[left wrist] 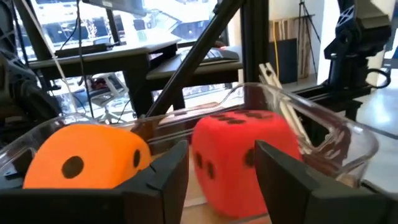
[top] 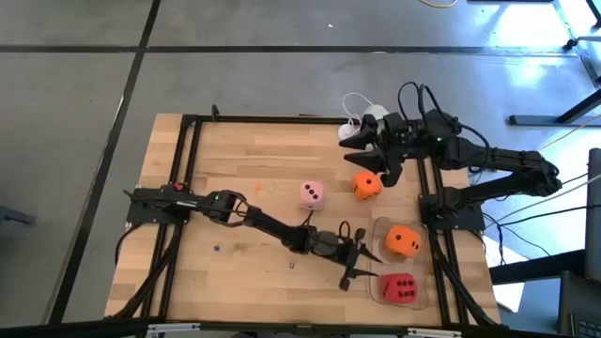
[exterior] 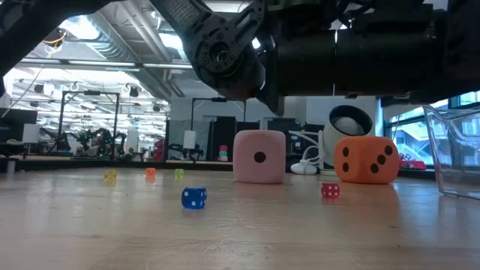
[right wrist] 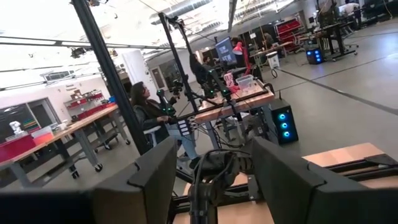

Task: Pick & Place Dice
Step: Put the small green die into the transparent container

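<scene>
Red die [left wrist: 239, 158] is sitting in the clear bin [top: 424, 282] beside an orange die [top: 403, 241], between the left gripper's [top: 362, 263] spreading fingers: release step. Right gripper [top: 380, 161] is hovering, fingers spread, near another orange die [top: 366, 186]. Next, probably lifting clear.

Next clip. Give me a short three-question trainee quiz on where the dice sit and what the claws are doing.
1. How many dice sit in the clear containers?
2. True or false: the right claw holds a die.
3. Which thing lies just ahead of the left claw? A. pink die B. red die C. white camera

Key
1. Two: the red die and one orange die.
2. False; it is open and empty.
3. B
</scene>
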`<control>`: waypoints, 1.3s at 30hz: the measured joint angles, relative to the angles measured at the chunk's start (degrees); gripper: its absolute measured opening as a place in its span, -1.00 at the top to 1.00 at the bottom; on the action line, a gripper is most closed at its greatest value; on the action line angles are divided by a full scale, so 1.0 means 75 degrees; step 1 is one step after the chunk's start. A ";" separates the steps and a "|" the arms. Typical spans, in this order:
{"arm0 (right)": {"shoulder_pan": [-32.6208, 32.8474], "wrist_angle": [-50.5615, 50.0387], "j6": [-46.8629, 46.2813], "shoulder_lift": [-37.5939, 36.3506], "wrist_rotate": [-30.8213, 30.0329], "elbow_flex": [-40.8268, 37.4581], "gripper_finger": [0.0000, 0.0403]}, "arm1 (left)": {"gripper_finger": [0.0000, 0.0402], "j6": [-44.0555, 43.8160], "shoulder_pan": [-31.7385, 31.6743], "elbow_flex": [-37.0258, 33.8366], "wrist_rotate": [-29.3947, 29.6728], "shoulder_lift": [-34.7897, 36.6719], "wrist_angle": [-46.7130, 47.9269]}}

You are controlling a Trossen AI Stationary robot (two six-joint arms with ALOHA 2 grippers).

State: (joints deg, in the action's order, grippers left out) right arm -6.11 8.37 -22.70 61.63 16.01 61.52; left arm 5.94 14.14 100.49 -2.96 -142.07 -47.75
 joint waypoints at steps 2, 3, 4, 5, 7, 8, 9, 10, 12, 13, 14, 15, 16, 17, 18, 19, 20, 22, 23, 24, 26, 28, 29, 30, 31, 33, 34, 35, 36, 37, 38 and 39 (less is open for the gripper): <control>0.0082 0.0002 0.0000 0.0000 -0.0005 -0.0002 -0.03 | 0.13 0.0028 0.0051 -0.0012 -0.0002 0.0073 -0.0005; 0.0118 -0.0008 0.0006 0.0000 -0.0015 0.0000 -0.03 | 0.13 0.0070 0.0071 -0.0012 -0.0003 0.0110 -0.0018; 0.0159 -0.0033 0.0048 0.0000 -0.0020 0.0000 -0.03 | 0.14 0.0133 0.0102 -0.0012 -0.0012 0.0180 0.0004; 0.0196 -0.0072 0.0093 0.0000 -0.0020 0.0000 -0.03 | 0.14 0.0210 0.0133 -0.0012 -0.0014 0.0266 0.0103; 0.0272 -0.0177 0.0145 0.0000 -0.0020 -0.0001 -0.03 | 0.14 0.0422 0.0176 -0.0012 -0.0029 0.0477 0.0488; 0.0298 -0.0254 0.0146 0.0000 -0.0020 0.0000 -0.03 | 0.13 0.0508 0.0185 -0.0012 -0.0029 0.0582 0.0777; 0.0321 -0.0343 0.0146 0.0000 -0.0017 -0.0003 -0.03 | 0.13 0.0554 0.0207 -0.0012 -0.0027 0.0707 0.1107; 0.0353 -0.0418 0.0146 0.0000 -0.0020 -0.0003 -0.03 | 0.13 0.0559 0.0230 -0.0012 -0.0026 0.0852 0.1498; 0.0412 -0.0554 0.0146 0.0000 -0.0023 -0.0003 -0.03 | 0.13 0.0524 0.0250 -0.0012 -0.0029 0.1136 0.2188; 0.0452 -0.0601 0.0148 0.0000 -0.0047 -0.0003 -0.03 | 0.13 0.0513 0.0254 -0.0012 -0.0041 0.1282 0.2452; 0.0496 -0.0631 0.0147 0.0000 -0.0099 -0.0003 -0.03 | 0.14 0.0501 0.0259 -0.0012 -0.0092 0.1443 0.2782; 0.0548 -0.0647 0.0149 0.0000 -0.0144 -0.0003 -0.03 | 0.15 0.0501 0.0269 -0.0012 -0.0203 0.1584 0.3031; 0.0613 -0.0653 0.0149 0.0000 -0.0208 -0.0003 -0.03 | 0.16 0.0501 0.0284 -0.0009 -0.0293 0.1699 0.3275; 0.0674 -0.0666 0.0152 0.0000 -0.0259 -0.0003 -0.03 | 0.16 0.0498 0.0301 -0.0010 -0.0360 0.1806 0.3476; 0.0729 -0.0681 0.0161 0.0000 -0.0323 -0.0003 -0.03 | 0.17 0.0497 0.0315 -0.0065 -0.0370 0.1932 0.3671; 0.0790 -0.0723 0.0184 0.0005 -0.0397 -0.0003 -0.03 | 0.18 0.0501 0.0345 -0.0163 -0.0372 0.2061 0.3856; 0.0853 -0.0726 0.0266 0.0037 -0.0471 -0.0003 -0.03 | 0.19 0.0504 0.0365 -0.0275 -0.0349 0.2191 0.3909; 0.0958 -0.0835 0.0363 0.0068 -0.0617 -0.0007 -0.03 | 0.20 0.0522 0.0407 -0.0545 -0.0271 0.2482 0.4092; 0.1010 -0.0833 0.0417 0.0107 -0.0701 -0.0009 -0.03 | 0.21 0.0550 0.0425 -0.0741 -0.0225 0.2674 0.4144; 0.1065 -0.0785 0.0470 0.0152 -0.0791 -0.0006 -0.03 | 0.22 0.0571 0.0427 -0.0963 -0.0224 0.2857 0.4145; 0.1168 -0.0848 0.0560 0.0232 -0.0943 -0.0009 -0.03 | 0.23 0.0576 0.0440 -0.1471 -0.0145 0.3257 0.4093; 0.1255 -0.0836 0.0707 0.0354 -0.1099 -0.0006 -0.03 | 0.24 0.0469 0.0465 -0.2030 -0.0039 0.3658 0.4056; 0.1302 -0.0839 0.0777 0.0419 -0.1168 -0.0006 -0.03 | 0.25 0.0388 0.0491 -0.2347 0.0085 0.3873 0.3970; 0.1336 -0.0834 0.0884 0.0495 -0.1222 -0.0006 -0.03 | 0.25 0.0292 0.0523 -0.2689 0.0246 0.4093 0.3870; 0.1372 -0.0834 0.0967 0.0568 -0.1261 -0.0006 -0.03 | 0.26 0.0208 0.0566 -0.3010 0.0394 0.4308 0.3707; 0.1427 -0.0833 0.1111 0.0749 -0.1282 -0.0006 -0.03 | 0.26 0.0068 0.0679 -0.3679 0.0807 0.4750 0.3351; 0.1448 -0.0832 0.1160 0.0845 -0.1285 -0.0007 -0.03 | 0.26 0.0006 0.0752 -0.3991 0.1035 0.4956 0.3178; 0.1475 -0.0841 0.1193 0.0939 -0.1282 -0.0006 -0.03 | 0.26 -0.0006 0.0842 -0.4322 0.1314 0.5176 0.2992; 0.1485 -0.0835 0.1226 0.1046 -0.1282 -0.0006 -0.03 | 0.26 -0.0017 0.0928 -0.4655 0.1590 0.5379 0.2863; 0.1501 -0.0823 0.1273 0.1143 -0.1281 -0.0006 -0.03 | 0.26 -0.0024 0.1031 -0.4955 0.1910 0.5566 0.2685; 0.1529 -0.0842 0.1294 0.1236 -0.1282 -0.0006 -0.03 | 0.27 -0.0024 0.1137 -0.5258 0.2246 0.5759 0.2540; 0.1546 -0.0828 0.1294 0.1351 -0.1282 -0.0006 -0.03 | 0.27 -0.0029 0.1230 -0.5550 0.2583 0.5943 0.2387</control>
State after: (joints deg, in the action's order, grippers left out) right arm 5.48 2.16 -12.99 71.76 6.39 61.47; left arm 5.72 23.37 58.86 16.41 -97.49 -29.85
